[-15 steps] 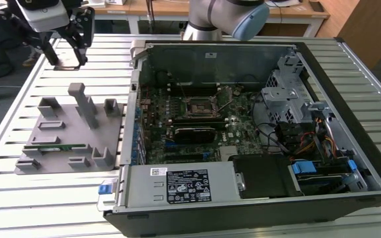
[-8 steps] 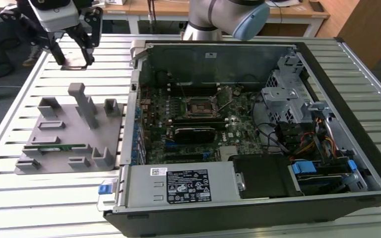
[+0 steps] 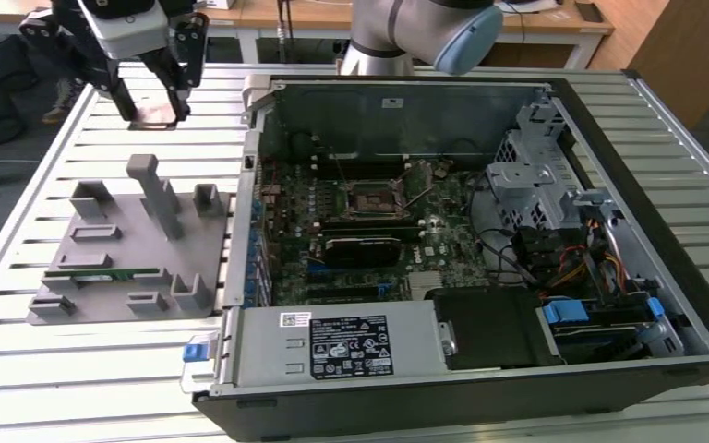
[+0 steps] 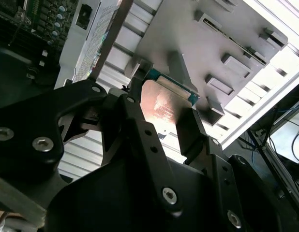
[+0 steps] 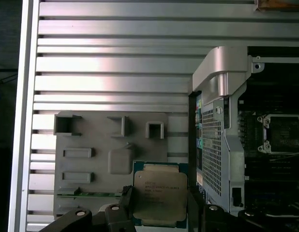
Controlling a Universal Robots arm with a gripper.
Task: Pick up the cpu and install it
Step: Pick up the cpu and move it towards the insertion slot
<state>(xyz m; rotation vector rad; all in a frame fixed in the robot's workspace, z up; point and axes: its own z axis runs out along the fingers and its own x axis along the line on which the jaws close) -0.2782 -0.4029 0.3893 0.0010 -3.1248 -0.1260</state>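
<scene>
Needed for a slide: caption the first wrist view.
Gripper holding the cpu, grey parts tray and open computer case beyond.

cpu (image 5: 159,188): bare metal lid, satin silver, low sheen (takes on a warm reflection in the second wrist view), thin green board rim. pincer (image 5: 159,207): matt black links, metal or plastic, can't tell. Its screws (image 4: 42,143) are bright steel. worktop (image 3: 47,175): slatted aluminium, brushed, glary under the light. Fixture tray (image 3: 200,249): grey plastic, matt, slightly grainy. PC case (image 3: 404,106): dull bare sheet metal inside, matt black shell outside. Power supply (image 3: 269,346): plain galvanised-looking metal with a paper label. Drive clips (image 3: 572,311): glossy blue plastic.
</scene>
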